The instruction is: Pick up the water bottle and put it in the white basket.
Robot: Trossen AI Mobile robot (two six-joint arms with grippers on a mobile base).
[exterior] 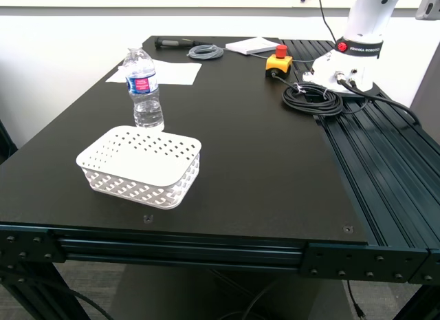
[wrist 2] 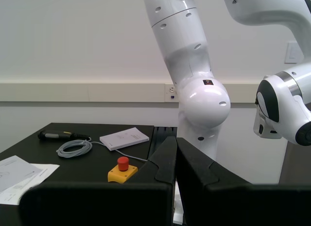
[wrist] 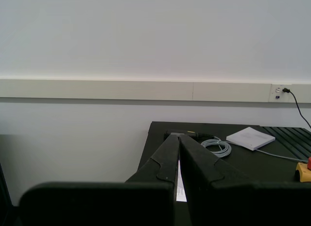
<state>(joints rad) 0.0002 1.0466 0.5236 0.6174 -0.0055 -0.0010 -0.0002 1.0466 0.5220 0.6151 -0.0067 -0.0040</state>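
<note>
Exterior view, white arm base (exterior: 359, 48) reads "FRANKA ROBOTICS"

The water bottle (exterior: 144, 90) stood upright, white cap on, blue-and-red label facing out, just behind the white basket (exterior: 140, 166), which sat empty and level near the table's front edge.

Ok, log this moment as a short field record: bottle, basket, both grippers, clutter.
water bottle: upright on the black table, cap on, just behind the basket
white basket: empty, near the table's front edge
my first gripper: shut, holding nothing, away from the bottle
my second gripper: shut, holding nothing
clutter: yellow stop button, coiled black cable, paper sheets
task status: not started
</note>
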